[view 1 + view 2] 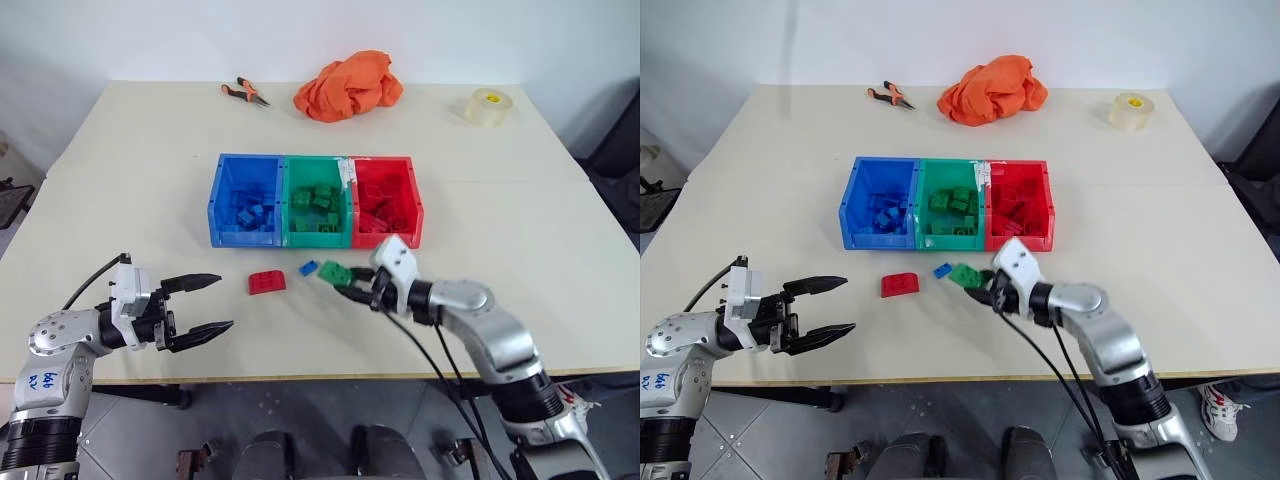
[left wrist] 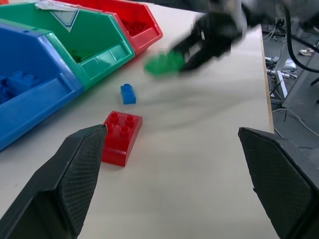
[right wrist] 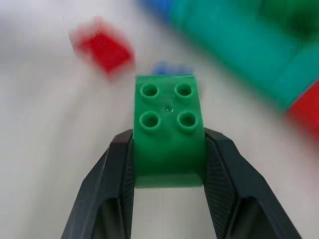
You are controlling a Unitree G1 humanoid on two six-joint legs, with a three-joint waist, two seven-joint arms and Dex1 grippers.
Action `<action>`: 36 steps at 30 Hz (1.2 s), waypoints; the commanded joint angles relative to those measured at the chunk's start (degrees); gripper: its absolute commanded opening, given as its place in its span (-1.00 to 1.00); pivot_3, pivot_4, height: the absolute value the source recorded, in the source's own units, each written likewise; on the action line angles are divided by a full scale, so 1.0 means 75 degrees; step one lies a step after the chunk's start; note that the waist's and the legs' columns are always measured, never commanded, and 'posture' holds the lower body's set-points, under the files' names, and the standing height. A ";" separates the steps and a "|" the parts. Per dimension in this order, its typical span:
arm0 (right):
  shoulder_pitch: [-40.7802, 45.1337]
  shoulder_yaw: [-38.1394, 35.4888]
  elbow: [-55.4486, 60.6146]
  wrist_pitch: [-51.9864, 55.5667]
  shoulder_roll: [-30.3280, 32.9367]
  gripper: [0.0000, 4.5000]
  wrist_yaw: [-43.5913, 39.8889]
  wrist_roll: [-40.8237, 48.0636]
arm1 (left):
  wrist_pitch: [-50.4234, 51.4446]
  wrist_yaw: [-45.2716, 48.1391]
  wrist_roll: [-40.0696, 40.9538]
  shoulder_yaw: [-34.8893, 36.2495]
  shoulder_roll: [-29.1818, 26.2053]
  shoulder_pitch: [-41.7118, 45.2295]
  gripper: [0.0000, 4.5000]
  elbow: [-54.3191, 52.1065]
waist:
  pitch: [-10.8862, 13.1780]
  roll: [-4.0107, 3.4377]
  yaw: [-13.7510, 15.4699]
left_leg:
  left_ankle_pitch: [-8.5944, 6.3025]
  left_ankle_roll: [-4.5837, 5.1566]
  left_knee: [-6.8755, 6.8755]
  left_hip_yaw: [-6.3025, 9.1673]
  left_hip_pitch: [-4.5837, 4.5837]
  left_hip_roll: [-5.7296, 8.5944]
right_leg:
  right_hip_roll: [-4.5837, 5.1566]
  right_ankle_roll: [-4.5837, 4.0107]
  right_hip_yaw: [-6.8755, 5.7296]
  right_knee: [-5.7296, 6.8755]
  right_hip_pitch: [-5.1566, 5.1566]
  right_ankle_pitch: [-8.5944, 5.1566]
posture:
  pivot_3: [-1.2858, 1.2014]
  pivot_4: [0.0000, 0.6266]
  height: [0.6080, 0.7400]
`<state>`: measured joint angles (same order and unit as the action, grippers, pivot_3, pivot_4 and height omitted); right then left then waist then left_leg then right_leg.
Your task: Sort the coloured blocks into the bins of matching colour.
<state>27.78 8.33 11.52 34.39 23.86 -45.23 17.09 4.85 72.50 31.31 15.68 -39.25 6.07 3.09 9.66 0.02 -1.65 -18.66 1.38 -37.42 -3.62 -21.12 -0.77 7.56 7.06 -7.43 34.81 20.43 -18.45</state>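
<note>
My right gripper (image 1: 348, 284) is shut on a green block (image 3: 168, 130), held just above the table in front of the bins. A red block (image 1: 266, 282) and a small blue block (image 1: 308, 267) lie on the table to its left. The three joined bins stand mid-table: blue (image 1: 247, 201), green (image 1: 316, 200) and red (image 1: 385, 200), each with blocks of its own colour inside. Near the front left edge my left gripper (image 1: 210, 304) hangs open and holds nothing, well left of the red block.
An orange cloth (image 1: 348, 85), pliers (image 1: 243, 92) and a roll of tape (image 1: 489, 107) lie along the far side of the table. The table's front edge runs just below both grippers.
</note>
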 commanded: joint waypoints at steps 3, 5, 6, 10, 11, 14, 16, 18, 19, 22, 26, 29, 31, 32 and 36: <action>0.1484 -0.0501 -0.1021 -0.0393 -0.0253 -0.35 0.0007 0.0240 | -0.0166 -0.0104 0.0106 0.0149 0.0049 -0.0015 1.00 -0.0096 | -0.0001 0.0001 -0.0010 | 0.0000 -0.0001 0.0000 -0.0004 0.0003 -0.0001 | -0.0002 0.0000 -0.0001 0.0011 0.0007 0.0000 | 0.03 -0.52 1.00; 0.2369 -0.0406 -0.2476 -0.1017 -0.0498 -0.35 -0.0019 -0.0080 | -0.0194 -0.0150 0.0087 0.0126 0.0082 -0.0033 1.00 -0.0115 | -0.0002 0.0003 -0.0012 | 0.0000 -0.0001 0.0000 -0.0001 0.0005 0.0001 | -0.0002 0.0000 -0.0003 0.0023 0.0009 0.0000 | 0.03 -0.52 1.00; 0.2753 -0.0336 -0.3197 -0.1452 -0.0608 -0.35 -0.0024 -0.0287 | -0.0209 -0.0183 0.0079 0.0115 0.0106 -0.0043 1.00 -0.0131 | -0.0001 0.0002 -0.0019 | 0.0000 -0.0001 -0.0001 -0.0001 0.0003 0.0006 | -0.0004 0.0000 -0.0004 0.0025 0.0010 0.0000 | 0.03 -0.52 1.00; 0.3857 -0.0180 -0.5512 -0.2863 -0.0974 -0.03 0.0033 -0.0921 | -0.0257 -0.0313 0.0077 0.0109 0.0177 -0.0095 1.00 -0.0216 | -0.0001 0.0002 -0.0010 | 0.0002 0.0001 -0.0001 0.0004 -0.0002 0.0013 | -0.0005 0.0000 -0.0004 0.0035 0.0015 0.0000 | 0.03 -0.52 1.00; 0.4085 -0.0183 -0.5968 -0.3191 -0.1062 0.08 0.0085 -0.1043 | -0.0271 -0.0343 0.0078 0.0116 0.0189 -0.0120 1.00 -0.0246 | -0.0001 0.0002 -0.0022 | 0.0001 0.0002 -0.0002 0.0005 -0.0002 0.0013 | -0.0005 0.0000 -0.0004 0.0037 0.0015 0.0000 | 0.03 -0.52 1.00; 0.4342 -0.0269 -0.6524 -0.3725 -0.1157 0.53 0.0088 -0.1192 | -0.0302 -0.0388 0.0107 0.0169 0.0193 -0.0197 1.00 -0.0305 | -0.0001 0.0002 -0.0022 | 0.0003 0.0003 -0.0001 0.0008 -0.0003 0.0016 | -0.0005 0.0000 -0.0007 0.0038 0.0014 0.0000 | 0.03 -0.52 1.00; 0.4167 -0.0291 -0.6286 -0.3842 -0.1055 0.53 -0.0186 -0.1143 | -0.0307 -0.0415 0.0120 0.0185 0.0189 -0.0252 1.00 -0.0349 | -0.0001 0.0001 -0.0023 | 0.0003 0.0003 -0.0002 0.0009 -0.0004 0.0015 | -0.0005 0.0000 -0.0006 0.0038 0.0013 0.0000 | 0.03 -0.52 1.00; 0.3823 -0.0324 -0.5775 -0.3753 -0.0856 0.53 -0.0490 -0.1031 | -0.0319 -0.0422 0.0135 0.0195 0.0175 -0.0298 1.00 -0.0360 | -0.0001 0.0002 -0.0014 | 0.0003 0.0003 -0.0002 0.0010 -0.0004 0.0015 | -0.0005 0.0000 -0.0006 0.0035 0.0011 0.0000 | 0.03 -0.52 1.00; 0.3600 -0.0334 -0.5425 -0.3641 -0.0725 0.53 -0.0673 -0.0957 | -0.0331 -0.0410 0.0142 0.0199 0.0167 -0.0306 1.00 -0.0340 | -0.0001 0.0002 -0.0001 | 0.0003 0.0003 -0.0004 0.0015 -0.0004 0.0014 | -0.0005 0.0000 -0.0004 0.0038 0.0008 0.0000 | 0.03 -0.52 1.00; 0.2917 -0.0346 -0.4312 -0.3178 -0.0354 0.53 -0.1140 -0.0706 | -0.0379 -0.0355 0.0143 0.0193 0.0153 -0.0287 1.00 -0.0232 | -0.0001 0.0002 0.0014 | 0.0002 0.0003 -0.0009 0.0030 -0.0008 0.0017 | -0.0001 0.0000 0.0003 0.0033 -0.0001 0.0000 | 0.03 -0.52 1.00; 0.1462 -0.0411 -0.2376 -0.2324 0.0684 0.53 -0.2156 -0.0073 | -0.0421 -0.0243 0.0100 0.0097 0.0136 -0.0024 1.00 0.0066 | 0.0000 0.0000 0.0030 | 0.0002 0.0003 -0.0006 0.0032 -0.0008 0.0014 | -0.0001 0.0000 0.0005 0.0026 -0.0003 0.0000 | 0.03 -0.52 1.00; 0.0591 -0.0541 -0.1572 -0.1827 0.1486 0.53 -0.2539 0.0147 | -0.0450 -0.0147 0.0047 0.0020 0.0124 0.0137 1.00 0.0227 | -0.0001 0.0002 0.0031 | 0.0002 0.0004 -0.0007 0.0026 -0.0007 0.0017 | 0.0000 0.0000 -0.0002 0.0017 -0.0008 0.0000 | 0.03 -0.52 1.00; 0.0057 -0.0682 -0.1296 -0.1619 0.2020 0.53 -0.2664 0.0160 | -0.0472 -0.0072 0.0015 -0.0012 0.0098 0.0228 1.00 0.0345 | -0.0001 0.0002 0.0033 | 0.0002 0.0004 -0.0004 0.0009 -0.0007 0.0016 | -0.0002 0.0000 -0.0013 -0.0004 -0.0009 0.0000 | 0.03 -0.52 1.00; -0.0175 -0.0766 -0.1224 -0.1568 0.2255 0.53 -0.2694 0.0161 | -0.0492 -0.0027 -0.0002 -0.0026 0.0075 0.0262 1.00 0.0406 | -0.0001 0.0002 0.0033 | 0.0002 0.0004 -0.0003 0.0006 -0.0006 0.0013 | -0.0001 0.0000 -0.0015 -0.0006 -0.0009 0.0000 | 0.03 -0.52 1.00; -0.0789 -0.1009 -0.1152 -0.1527 0.2852 0.53 -0.2705 0.0102 | -0.0527 0.0047 -0.0018 -0.0047 0.0050 0.0359 1.00 0.0502 | 0.0000 0.0002 0.0017 | 0.0002 0.0004 0.0002 -0.0008 -0.0001 0.0009 | -0.0001 0.0000 -0.0016 -0.0017 -0.0009 0.0000 | 0.03 -0.52 1.00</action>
<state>22.17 2.64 0.74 23.00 44.03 -65.19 17.18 1.79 72.30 31.06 14.69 -38.15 8.44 7.36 9.66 0.04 -1.52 -18.65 1.41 -37.40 -3.71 -21.14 -0.72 7.56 7.06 -7.56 34.65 20.36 -18.45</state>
